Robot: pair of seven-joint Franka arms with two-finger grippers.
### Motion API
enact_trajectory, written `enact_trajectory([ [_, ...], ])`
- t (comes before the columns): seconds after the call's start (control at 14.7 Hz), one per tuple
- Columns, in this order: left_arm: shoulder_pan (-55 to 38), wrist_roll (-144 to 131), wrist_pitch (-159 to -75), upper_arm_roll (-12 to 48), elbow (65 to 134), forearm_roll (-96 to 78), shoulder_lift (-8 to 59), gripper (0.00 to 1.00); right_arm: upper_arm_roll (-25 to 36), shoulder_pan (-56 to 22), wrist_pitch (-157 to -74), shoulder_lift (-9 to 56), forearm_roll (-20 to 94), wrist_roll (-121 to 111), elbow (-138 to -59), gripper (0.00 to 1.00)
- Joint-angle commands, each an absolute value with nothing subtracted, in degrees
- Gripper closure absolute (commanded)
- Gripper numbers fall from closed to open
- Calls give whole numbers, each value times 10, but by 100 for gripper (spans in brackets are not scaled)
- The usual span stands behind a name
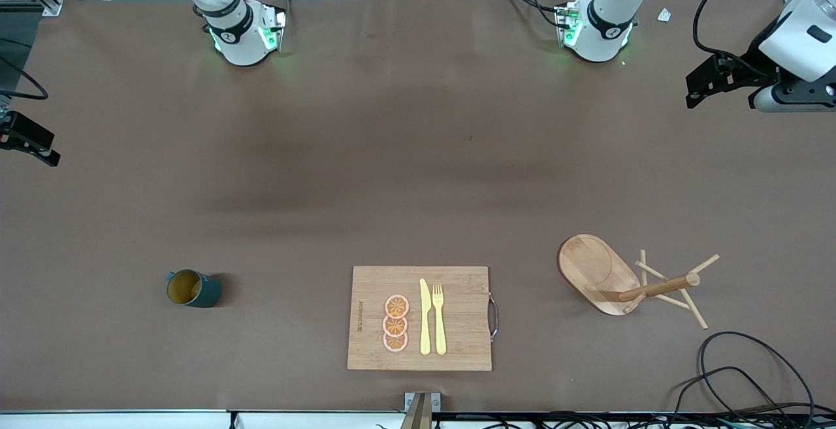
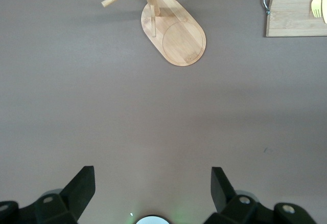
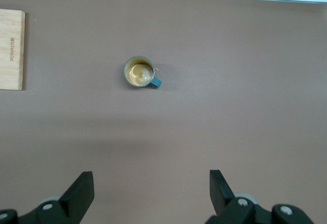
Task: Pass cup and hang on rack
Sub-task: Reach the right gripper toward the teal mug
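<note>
Your left gripper is hanging with fingers spread wide and empty, up over bare table at the left arm's end; your right gripper is doing the same over the right arm's end, jaws apart, nothing held. Both arms are waiting. The cup is sitting upright on the table toward the right arm's end. The rack is standing toward the left arm's end. Between them the cutting board is carrying orange slices, a knife and a fork.
</note>
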State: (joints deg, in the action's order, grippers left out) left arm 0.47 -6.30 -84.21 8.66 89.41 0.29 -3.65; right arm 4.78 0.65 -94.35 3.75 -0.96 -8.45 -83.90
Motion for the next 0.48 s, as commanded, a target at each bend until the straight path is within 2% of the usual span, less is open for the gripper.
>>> enact_trajectory([
  [0.0,6,-62,-840,89,887,12,-33,0,40,18,-944,33,-8,-84,-846,0],
  [0.41,6,-61,-840,89,881,12,-20,0,40,16,-941,35,-10,-86,-846,0],
])
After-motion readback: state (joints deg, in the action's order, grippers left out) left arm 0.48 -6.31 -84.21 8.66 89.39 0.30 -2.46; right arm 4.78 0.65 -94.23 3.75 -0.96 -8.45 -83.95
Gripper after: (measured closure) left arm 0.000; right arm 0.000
